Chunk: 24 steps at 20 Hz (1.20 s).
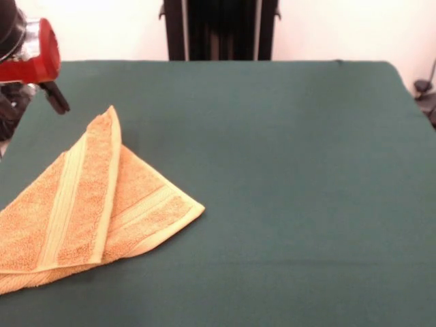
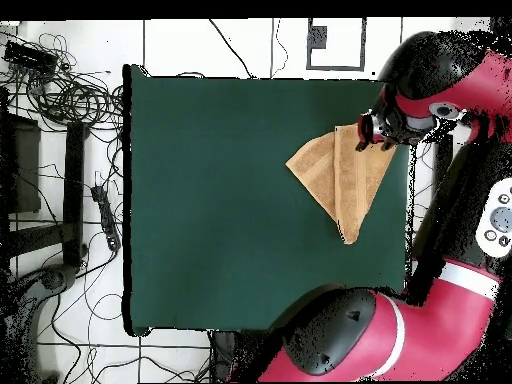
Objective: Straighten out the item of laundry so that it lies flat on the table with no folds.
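Observation:
The orange-tan item of laundry (image 1: pixel 95 204) lies folded over itself on the green table (image 1: pixel 286 170), near its left side. The fold makes a rough triangle, with a pale ribbed band running along the top layer and one point toward the far edge. The towel's left end runs past the picture's edge. My gripper (image 1: pixel 54 97) hangs at the upper left, high above the towel's near left part, apart from the cloth. From overhead, the item of laundry (image 2: pixel 342 175) sits by the right edge of the table (image 2: pixel 220 200), with the gripper (image 2: pixel 372 130) over its upper right corner.
My red arm (image 2: pixel 440 290) runs along the table's right side and covers its lower right corner in the overhead view. Cables and dark equipment (image 2: pixel 60 120) lie on the floor left of the table.

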Each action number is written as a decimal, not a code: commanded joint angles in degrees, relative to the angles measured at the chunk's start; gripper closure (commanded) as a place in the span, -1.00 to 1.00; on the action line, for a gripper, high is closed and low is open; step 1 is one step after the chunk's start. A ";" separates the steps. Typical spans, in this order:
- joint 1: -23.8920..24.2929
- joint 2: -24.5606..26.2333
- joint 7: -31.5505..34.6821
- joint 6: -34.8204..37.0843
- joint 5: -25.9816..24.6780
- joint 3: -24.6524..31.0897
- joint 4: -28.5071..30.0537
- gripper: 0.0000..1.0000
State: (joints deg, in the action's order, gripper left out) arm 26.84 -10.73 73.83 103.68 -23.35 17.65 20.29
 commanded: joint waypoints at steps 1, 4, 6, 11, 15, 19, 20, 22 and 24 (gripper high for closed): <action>-4.32 0.63 3.99 -5.93 3.28 2.01 13.71 -1.00; -5.01 -0.11 6.67 -7.93 4.34 1.30 15.57 -1.00; -5.68 0.00 8.29 -8.21 4.90 0.97 16.11 -1.00; -6.96 0.77 10.86 -9.79 6.03 0.48 16.95 -1.00; -7.46 0.96 13.14 -11.19 7.28 0.00 17.70 -1.00; -7.90 1.81 12.99 -12.27 6.99 -0.54 16.95 -1.00; -7.99 2.17 12.50 -12.73 6.59 -0.66 16.38 -1.00; -7.98 2.76 11.09 -13.64 5.58 -1.09 15.34 -1.00; -7.72 3.12 10.13 -14.64 5.11 -1.39 14.90 -1.00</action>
State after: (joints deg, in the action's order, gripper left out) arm 20.69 -10.31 73.88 94.35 -17.84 16.40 26.30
